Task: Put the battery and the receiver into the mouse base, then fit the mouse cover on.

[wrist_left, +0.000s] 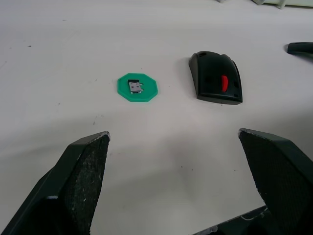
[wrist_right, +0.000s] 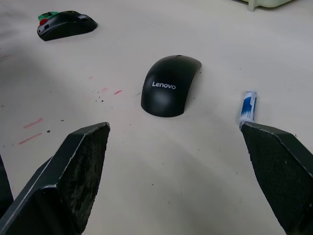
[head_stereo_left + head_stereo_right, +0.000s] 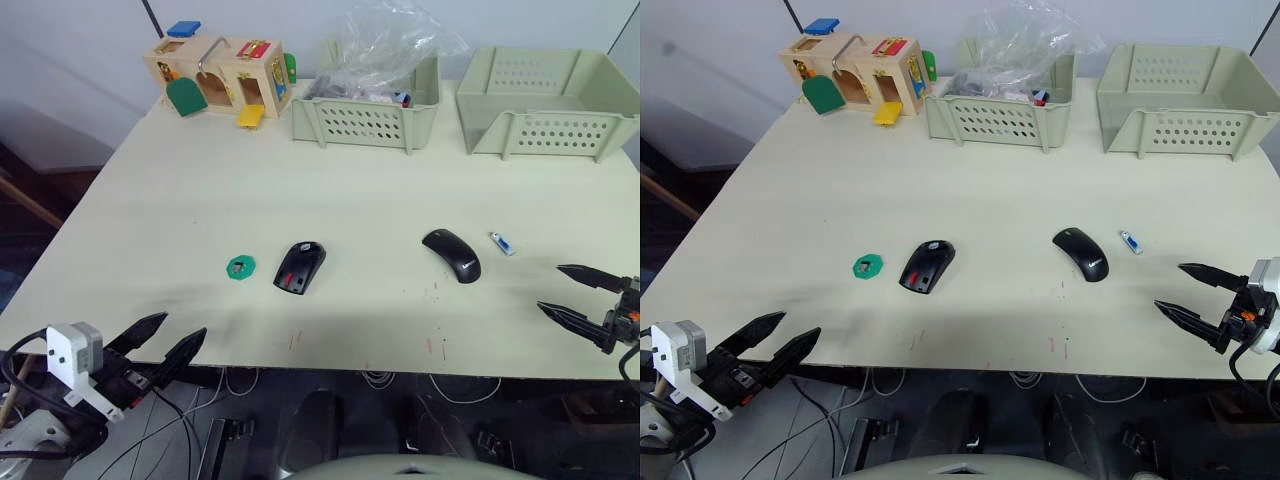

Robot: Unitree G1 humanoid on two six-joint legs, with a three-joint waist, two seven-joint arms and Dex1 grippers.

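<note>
Both pincers were held released at the near edge of the table point(image 3: 200, 200): the left gripper point(image 3: 165, 345) at its left corner, the right gripper point(image 3: 575, 295) at its right side, each empty with fingers spread. They appeared parked clear so that the parts lay unobstructed.

The base point(image 3: 300, 267) was laid open side up near the table's middle, red compartment exposed, presumably ready for loading. Just to its left the receiver point(image 1: 135, 86) rested on a green disc point(image 3: 240, 266). The cover point(image 3: 452, 254) was set apart to the right, with the battery point(image 3: 502, 243) just beyond it, nearest the right gripper.

Nothing had yet been loaded. Bare tabletop surrounded every part, so open approaches were left; two bins point(image 3: 365, 110) and a toy box point(image 3: 220, 72) were kept well back along the far edge.
</note>
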